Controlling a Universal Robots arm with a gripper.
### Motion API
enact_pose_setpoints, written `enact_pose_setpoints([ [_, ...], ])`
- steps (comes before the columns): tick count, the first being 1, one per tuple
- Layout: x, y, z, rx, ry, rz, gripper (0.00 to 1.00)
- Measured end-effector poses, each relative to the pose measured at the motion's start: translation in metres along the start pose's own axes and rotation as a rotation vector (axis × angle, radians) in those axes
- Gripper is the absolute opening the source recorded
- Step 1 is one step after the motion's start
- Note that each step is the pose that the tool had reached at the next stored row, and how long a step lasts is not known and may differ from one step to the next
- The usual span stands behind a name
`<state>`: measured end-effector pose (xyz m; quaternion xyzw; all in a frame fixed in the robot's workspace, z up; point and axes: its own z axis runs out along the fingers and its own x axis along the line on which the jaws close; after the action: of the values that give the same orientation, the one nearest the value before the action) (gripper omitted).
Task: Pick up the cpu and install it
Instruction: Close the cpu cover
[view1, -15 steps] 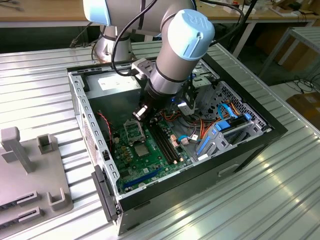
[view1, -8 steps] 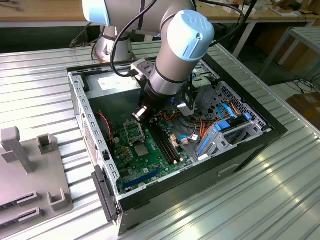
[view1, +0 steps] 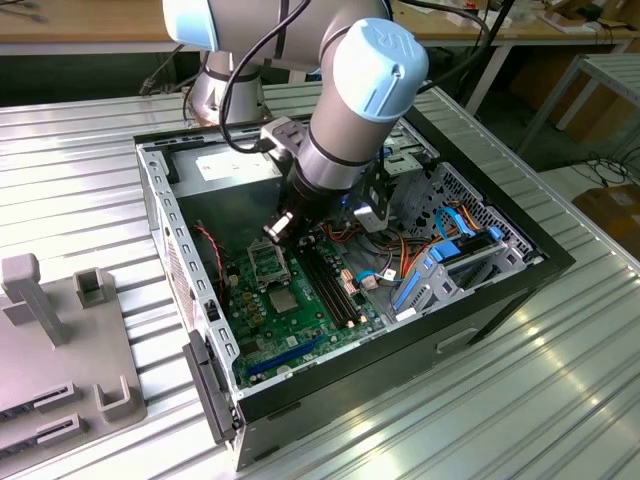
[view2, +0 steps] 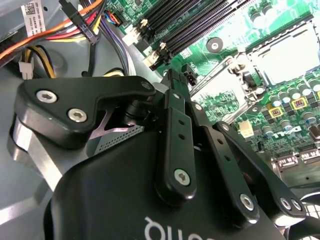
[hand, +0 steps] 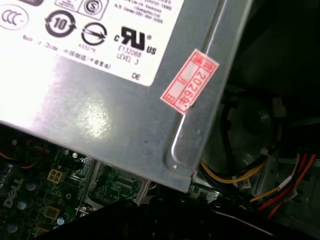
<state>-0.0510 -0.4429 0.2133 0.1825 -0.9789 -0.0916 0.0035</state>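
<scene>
A small flat grey square, the cpu (view1: 283, 301), lies flat in its socket on the green motherboard (view1: 300, 335) inside the open computer case. The second wrist view has the cpu (view2: 289, 52) as a pale square. The silver hinged socket frame (view1: 265, 262) stands tilted up beside it, toward the back of the case. My gripper (view1: 284, 226) hangs under the arm's wrist, above the socket frame and a little behind the cpu, apart from both. In the second wrist view the gripper (view2: 172, 82) is seen from behind its black linkage, with no object showing in it.
Long black memory slots (view1: 330, 285) run to the exterior view's right of the socket. The silver power supply (hand: 100, 75) sits at the back of the case, with coloured cables (view2: 65, 30) nearby. A drive cage with blue latches (view1: 440, 270) fills the right. A grey fixture (view1: 60, 340) stands on the table at left.
</scene>
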Motion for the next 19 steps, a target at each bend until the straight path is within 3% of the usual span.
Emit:
enact_pose_setpoints([
  [4, 0.0002, 0.0008, -0.0033, 0.0016, 0.0006, 0.0, 0.11],
  [8, 0.0003, 0.0009, -0.0044, 0.015, 0.0058, 0.0, 0.11],
  [11, 0.0004, 0.0012, -0.0059, 0.0213, 0.0084, 0.0, 0.11],
  [19, 0.0008, 0.0025, -0.0113, 0.023, 0.0096, -0.003, 0.11],
])
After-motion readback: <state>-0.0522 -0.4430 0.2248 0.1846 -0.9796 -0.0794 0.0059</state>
